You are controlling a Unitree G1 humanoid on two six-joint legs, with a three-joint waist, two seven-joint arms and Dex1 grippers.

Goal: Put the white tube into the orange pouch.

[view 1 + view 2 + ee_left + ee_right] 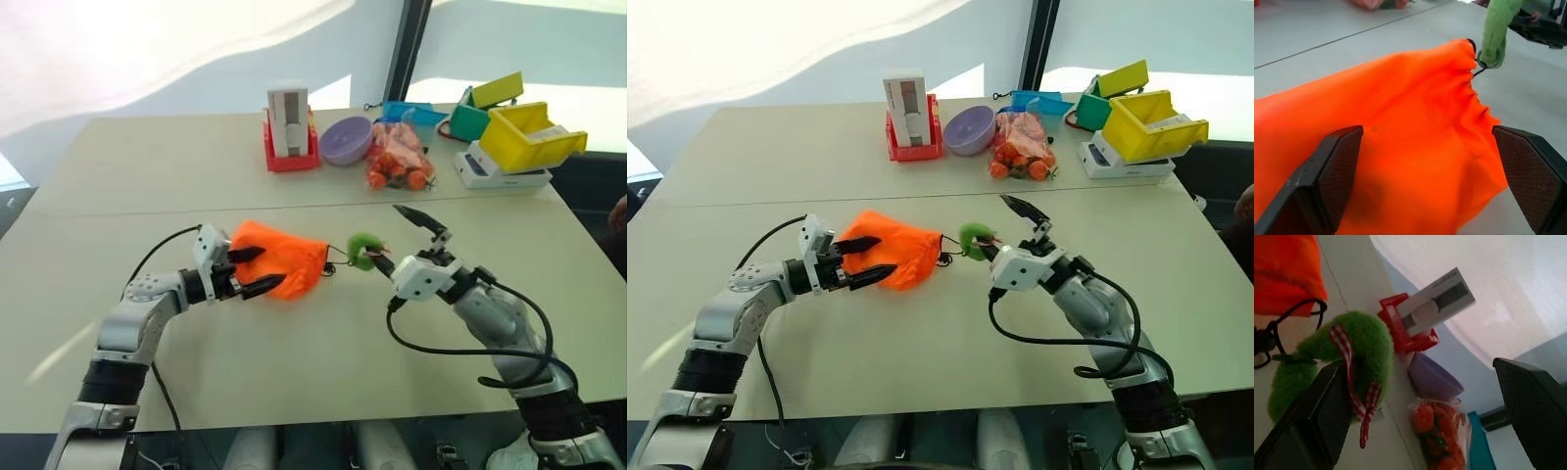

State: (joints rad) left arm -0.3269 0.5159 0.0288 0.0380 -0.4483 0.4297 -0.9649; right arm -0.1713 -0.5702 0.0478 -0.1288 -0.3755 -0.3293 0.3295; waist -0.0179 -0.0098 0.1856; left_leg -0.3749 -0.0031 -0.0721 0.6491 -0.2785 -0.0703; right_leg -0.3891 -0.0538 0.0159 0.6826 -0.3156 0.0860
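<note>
orange soft fabric drawstring pouch (279, 257) lies bunched near the middle of the beige table (294, 343), its mouth gathered shut on a thin black cord (1283, 318). the white tube cannot be made out; whether it sits inside cannot be told. the left gripper (257, 270) has its two black fingers spread wide on either side of the pouch's end, not pinching it. the right gripper (400, 239) is also wide apart, one finger through the fuzzy green loop (364, 250), whose far side is hidden.
</note>
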